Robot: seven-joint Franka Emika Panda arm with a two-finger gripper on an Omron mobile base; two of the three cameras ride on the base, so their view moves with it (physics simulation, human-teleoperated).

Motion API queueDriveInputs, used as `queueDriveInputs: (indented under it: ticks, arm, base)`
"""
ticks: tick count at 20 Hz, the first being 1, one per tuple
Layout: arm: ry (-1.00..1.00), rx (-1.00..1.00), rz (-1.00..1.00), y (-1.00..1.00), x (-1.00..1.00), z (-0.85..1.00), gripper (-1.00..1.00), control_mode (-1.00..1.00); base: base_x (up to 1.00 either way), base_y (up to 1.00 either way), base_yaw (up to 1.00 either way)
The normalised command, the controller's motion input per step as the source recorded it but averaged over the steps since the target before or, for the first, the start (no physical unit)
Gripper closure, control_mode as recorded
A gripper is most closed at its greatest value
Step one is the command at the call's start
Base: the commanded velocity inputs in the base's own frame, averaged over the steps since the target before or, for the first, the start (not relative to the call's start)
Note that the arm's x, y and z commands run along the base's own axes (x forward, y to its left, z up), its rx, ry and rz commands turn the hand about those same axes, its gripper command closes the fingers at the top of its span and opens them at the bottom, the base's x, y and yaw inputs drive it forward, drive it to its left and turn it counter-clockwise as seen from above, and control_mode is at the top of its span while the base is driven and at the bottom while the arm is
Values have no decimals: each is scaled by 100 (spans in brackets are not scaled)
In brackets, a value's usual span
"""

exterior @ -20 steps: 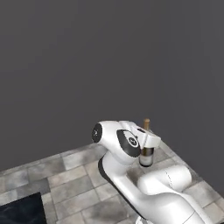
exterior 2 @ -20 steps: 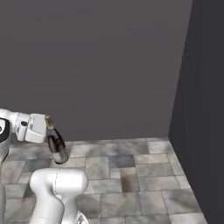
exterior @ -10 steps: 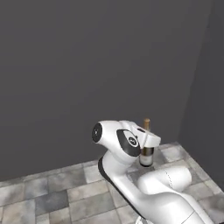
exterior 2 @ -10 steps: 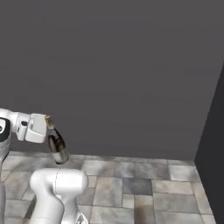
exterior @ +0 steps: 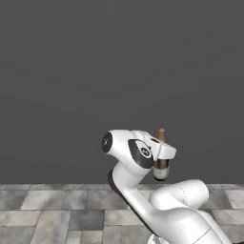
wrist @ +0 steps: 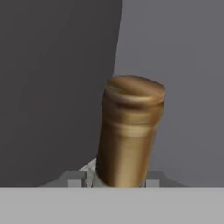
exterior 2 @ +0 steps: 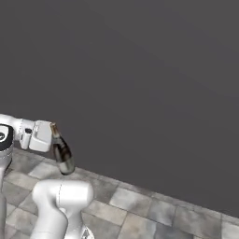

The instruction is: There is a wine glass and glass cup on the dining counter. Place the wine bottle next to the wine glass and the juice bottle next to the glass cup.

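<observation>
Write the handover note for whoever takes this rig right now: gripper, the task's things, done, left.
Gripper: shut on the wine bottle, gripping its neck; the bottle hangs slightly tilted in the air in front of the arm, its tan top close in the hand view.
Surroundings: dark grey wall ahead, grey tiled floor below.
Done: wine bottle picked up and being carried.
Left: reach the dining counter, set the wine bottle beside the wine glass, then fetch the juice bottle and place it next to the glass cup.
</observation>
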Motion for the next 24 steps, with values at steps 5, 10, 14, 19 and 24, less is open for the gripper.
queueDriveInputs:
  ticks: [5, 10, 14, 19, 24]
  arm:
    - [0, 0, 0, 0, 0, 0, 100, 100]
    - [0, 0, 0, 0, 0, 0, 100, 100]
    - [0, 0, 0, 0, 0, 0, 100, 100]
    - [0, 0, 0, 0, 0, 0, 100, 100]
    - [0, 0, 0, 0, 0, 0, 100, 100]
  base:
    - [44, 0, 70]
    - [40, -3, 76]
    - [44, -2, 69]
    - [54, 0, 62]
    - [62, -6, 51]
